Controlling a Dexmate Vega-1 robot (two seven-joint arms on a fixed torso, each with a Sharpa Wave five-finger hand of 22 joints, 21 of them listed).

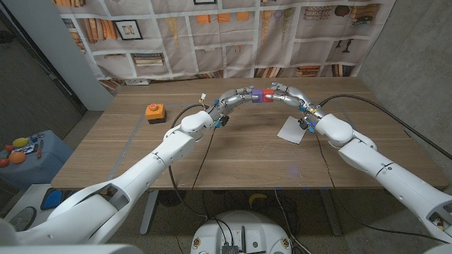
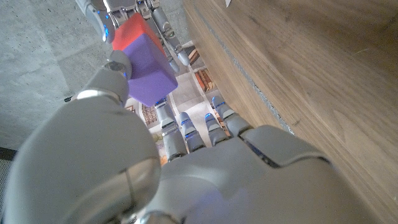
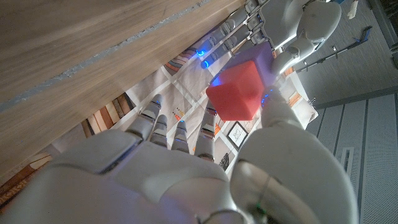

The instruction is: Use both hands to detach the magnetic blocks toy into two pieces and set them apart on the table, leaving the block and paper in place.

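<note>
Paper (image 1: 292,130) lying just beside the right wrist, nearer the robot than the fingers; orange block (image 1: 154,111) well off to the left hand's outer side. Farther out, left hand (image 1: 236,99) clamped on the purple half and right hand (image 1: 286,94) still open around the red half of the magnetic blocks toy (image 1: 257,96). Held off the table between both, equally near, long axis running hand to hand. Likely next: right hand closes on the red half.

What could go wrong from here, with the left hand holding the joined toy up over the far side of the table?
The purple cube and red cube are still joined, with only the purple one gripped, by the left hand. A hard bump could make them slip from the left hand and drop. The sheet of paper lies just below the right hand, so lowering there might shift it.
</note>
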